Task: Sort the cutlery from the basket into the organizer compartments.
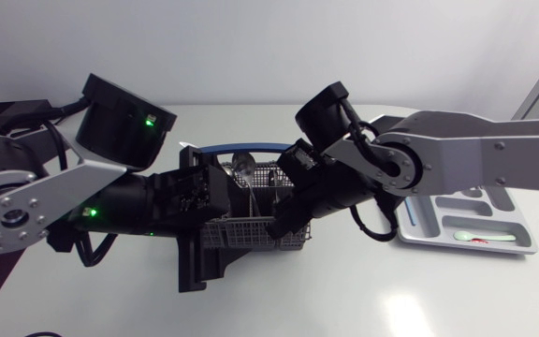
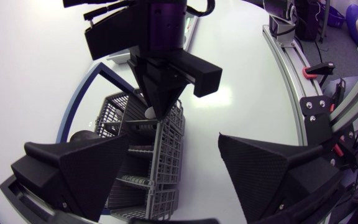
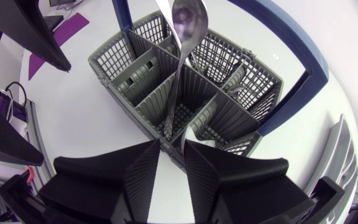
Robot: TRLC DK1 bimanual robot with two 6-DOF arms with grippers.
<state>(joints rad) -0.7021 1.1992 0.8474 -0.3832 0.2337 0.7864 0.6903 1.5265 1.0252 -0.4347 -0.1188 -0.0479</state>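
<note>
Your left gripper (image 2: 174, 182) gapes wide, holding nothing, with the basket (image 1: 251, 230) at its three o'clock. A spoon (image 3: 188, 25) stands inside. Your right gripper (image 3: 173, 147) hangs over the basket; it holds nothing. The organizer (image 1: 505, 208) lies at the basket's three o'clock.

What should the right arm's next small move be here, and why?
Probably ease the right gripper forward so its fingers straddle the spoon handle, then close. The spoon stands in the basket just ahead of the fingertips, bowl up, and the narrow gap between the fingers holds nothing.
</note>
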